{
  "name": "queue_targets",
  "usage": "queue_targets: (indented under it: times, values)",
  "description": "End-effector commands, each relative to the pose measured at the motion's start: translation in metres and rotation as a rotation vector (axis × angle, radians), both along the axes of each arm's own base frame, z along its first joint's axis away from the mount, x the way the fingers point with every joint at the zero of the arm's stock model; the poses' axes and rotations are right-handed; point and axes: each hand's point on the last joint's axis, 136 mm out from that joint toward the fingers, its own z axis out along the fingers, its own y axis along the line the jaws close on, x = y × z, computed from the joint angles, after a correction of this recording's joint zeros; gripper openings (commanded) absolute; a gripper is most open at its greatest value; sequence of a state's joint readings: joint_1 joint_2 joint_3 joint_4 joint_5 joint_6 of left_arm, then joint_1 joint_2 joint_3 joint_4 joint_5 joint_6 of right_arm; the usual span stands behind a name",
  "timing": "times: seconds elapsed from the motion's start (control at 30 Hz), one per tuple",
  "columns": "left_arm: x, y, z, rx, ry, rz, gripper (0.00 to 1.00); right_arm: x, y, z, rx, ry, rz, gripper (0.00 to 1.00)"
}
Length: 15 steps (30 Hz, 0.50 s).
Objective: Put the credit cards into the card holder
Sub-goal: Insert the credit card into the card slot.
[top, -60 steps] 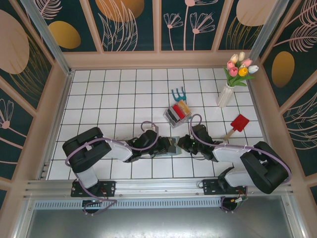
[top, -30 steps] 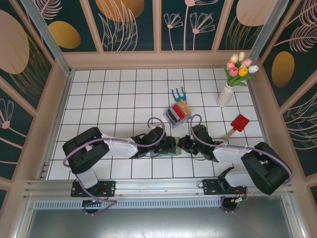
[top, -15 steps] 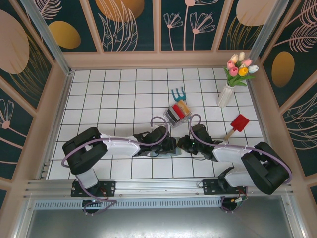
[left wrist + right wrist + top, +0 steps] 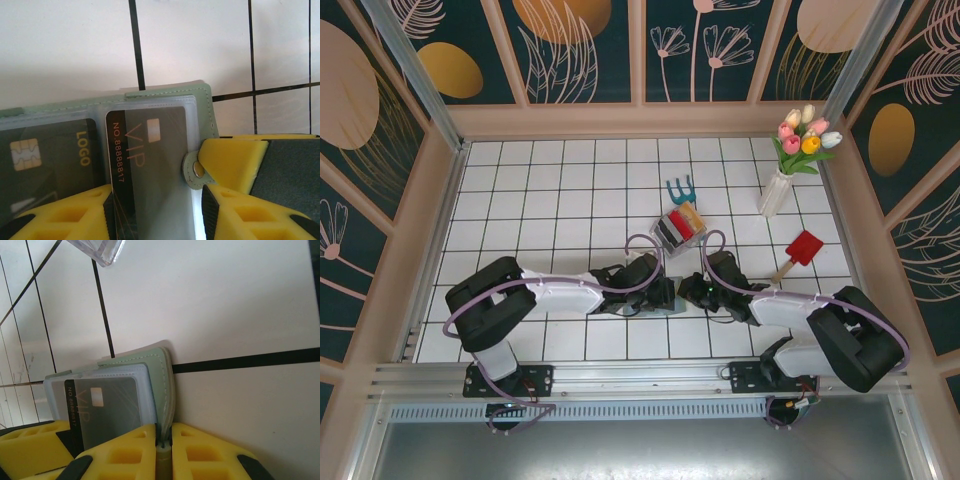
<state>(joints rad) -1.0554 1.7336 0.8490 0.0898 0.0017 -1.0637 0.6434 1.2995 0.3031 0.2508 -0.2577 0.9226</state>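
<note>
Fingers (image 4: 130,445) of the right gripper (image 4: 164,432) are being pressed together on the right edge of the wallet (image 4: 162,365), so the green cover is being pinched between them. The wallet is being held open and flat on the white tiled table (image 4: 540,200), near the table's middle and on the near side of the clear rack (image 4: 677,228). In the top view it is being flanked by the left gripper (image 4: 665,294) and the right gripper (image 4: 692,292).

In the left wrist view, the left gripper (image 4: 156,192) is being held half-spread over the wallet (image 4: 165,94), with one yellow finger (image 4: 65,215) on each side of the black VIP card (image 4: 150,160). That card is being covered by a clear sleeve at the wallet's right end. It is not being pinched. A second black card, marked LOGO (image 4: 45,155), is being kept in the sleeve to its left. The wallet's snap tab (image 4: 194,170) is being touched by a finger of the right gripper (image 4: 232,160).

Farther off, a teal rake (image 4: 678,189) is being left beyond the rack, and a vase (image 4: 775,192) and a red trowel (image 4: 802,248) are being left to the right.
</note>
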Motion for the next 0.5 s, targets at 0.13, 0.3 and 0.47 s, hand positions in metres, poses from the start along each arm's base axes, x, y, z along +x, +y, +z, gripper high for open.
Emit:
queue_targets:
  times: [0.13,0.3,0.47]
  values:
    - [-0.014,-0.016,-0.006,0.041,0.029,-0.124,0.48,-0.029,-0.018,-0.031,-0.116,0.118,0.026,0.13]
    - [-0.013,-0.010,-0.001,0.056,0.013,-0.117,0.49,-0.026,-0.020,-0.030,-0.125,0.109,0.015,0.14]
    - [-0.001,0.006,0.024,0.074,-0.068,-0.042,0.50,-0.018,-0.027,-0.021,-0.165,0.069,-0.009,0.22]
